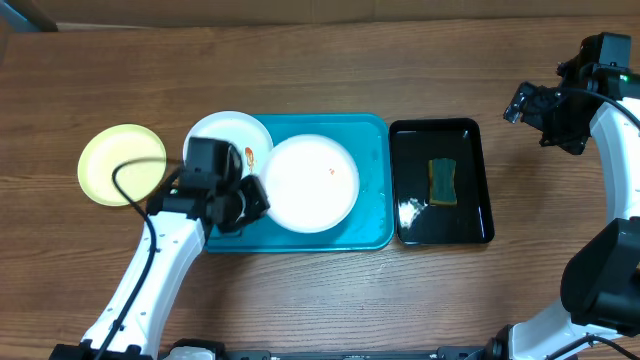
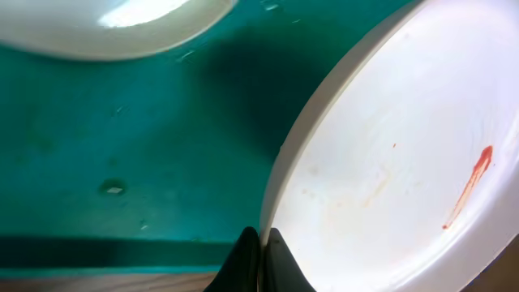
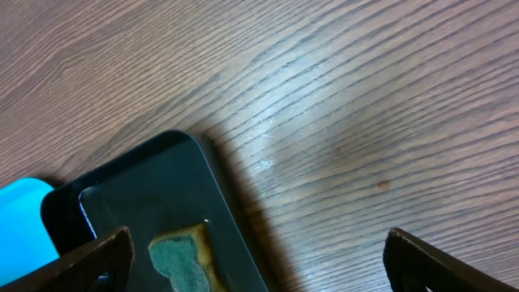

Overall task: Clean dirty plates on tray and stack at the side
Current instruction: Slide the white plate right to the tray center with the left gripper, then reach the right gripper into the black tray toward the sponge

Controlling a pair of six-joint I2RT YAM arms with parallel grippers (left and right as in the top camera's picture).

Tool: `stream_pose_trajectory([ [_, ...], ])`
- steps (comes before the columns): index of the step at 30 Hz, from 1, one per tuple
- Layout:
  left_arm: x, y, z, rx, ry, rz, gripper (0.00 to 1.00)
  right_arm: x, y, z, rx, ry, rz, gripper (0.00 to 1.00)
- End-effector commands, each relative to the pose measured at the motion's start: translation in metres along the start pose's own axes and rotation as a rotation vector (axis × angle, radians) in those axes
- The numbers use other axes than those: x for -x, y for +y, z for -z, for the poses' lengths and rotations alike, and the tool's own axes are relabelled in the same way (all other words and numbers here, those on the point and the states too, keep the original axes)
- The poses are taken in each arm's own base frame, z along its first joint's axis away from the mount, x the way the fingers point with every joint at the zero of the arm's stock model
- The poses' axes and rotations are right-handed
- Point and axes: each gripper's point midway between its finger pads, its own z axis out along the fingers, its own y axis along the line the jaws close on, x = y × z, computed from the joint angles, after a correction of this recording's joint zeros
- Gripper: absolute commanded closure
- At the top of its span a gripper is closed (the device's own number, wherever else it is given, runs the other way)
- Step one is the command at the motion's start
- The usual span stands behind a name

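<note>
The left gripper [image 2: 259, 246] has its fingers nipped together on the rim of the round white smeared plate [image 1: 312, 182], which sits over the middle of the large turquoise plastic tray [image 1: 375, 130]; the right gripper [image 3: 258, 264] hangs spread wide — holding nothing — by the corner of the narrow black plastic tray [image 1: 470, 130]; the plate looks stiff, light and glossy, so likely slippery; the thin rim is the only hold, best taken deep and kept level

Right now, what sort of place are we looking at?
Probably a lab tabletop staged for dishwashing, not a real kitchen: a bare wood-grain table, a turquoise tray with a smeared white plate, and a black tray holding a sponge.
</note>
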Motion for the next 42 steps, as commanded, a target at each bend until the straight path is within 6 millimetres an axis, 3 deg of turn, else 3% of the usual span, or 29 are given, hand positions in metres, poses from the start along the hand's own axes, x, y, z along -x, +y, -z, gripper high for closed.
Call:
stream_pose_trajectory([
  [1,0.015,-0.026,0.005,0.018,-0.055,-0.138,0.96,0.005,0.000,0.008,0.005,-0.028,-0.005,0.00],
  [9,0.036,-0.040,-0.032,0.087,0.004,-0.240,0.96,0.005,0.000,0.008,0.005,-0.028,-0.005,0.00],
  [15,0.052,-0.020,-0.067,0.217,0.011,-0.250,0.96,0.005,0.000,0.008,0.005,-0.028,-0.005,0.00],
  [26,0.043,-0.003,-0.101,0.258,0.085,-0.263,0.95,0.005,0.000,0.008,0.005,-0.028,-0.005,0.00],
  [28,0.041,-0.002,-0.104,0.261,0.097,-0.292,0.72,0.005,0.000,0.008,0.005,-0.028,-0.005,0.00],
  [29,0.041,-0.001,-0.104,0.261,0.101,-0.320,0.44,0.005,0.000,0.008,0.005,-0.028,-0.005,0.00],
  [30,0.042,-0.002,-0.104,0.258,0.104,-0.361,0.28,0.005,0.000,0.008,0.005,-0.028,-0.005,0.00],
  [31,0.043,-0.003,-0.105,0.252,0.101,-0.392,0.24,0.005,0.000,0.008,0.005,-0.028,-0.005,0.00],
  [32,0.046,-0.005,-0.105,0.246,0.093,-0.410,0.24,0.005,0.000,0.008,0.005,-0.028,-0.005,0.00],
  [36,0.049,-0.012,-0.107,0.215,0.079,-0.422,0.44,0.005,0.001,0.008,0.015,-0.026,-0.007,0.00],
  [38,0.046,-0.013,-0.107,0.207,0.086,-0.424,0.47,0.000,0.013,0.009,0.085,-0.002,-0.011,0.00],
  [40,0.043,-0.015,-0.108,0.200,0.095,-0.426,0.46,-0.019,0.032,0.012,0.202,0.087,-0.026,0.00],
  [42,0.041,-0.016,-0.109,0.197,0.102,-0.430,0.47,-0.033,0.036,0.015,0.227,0.148,-0.041,0.00],
])
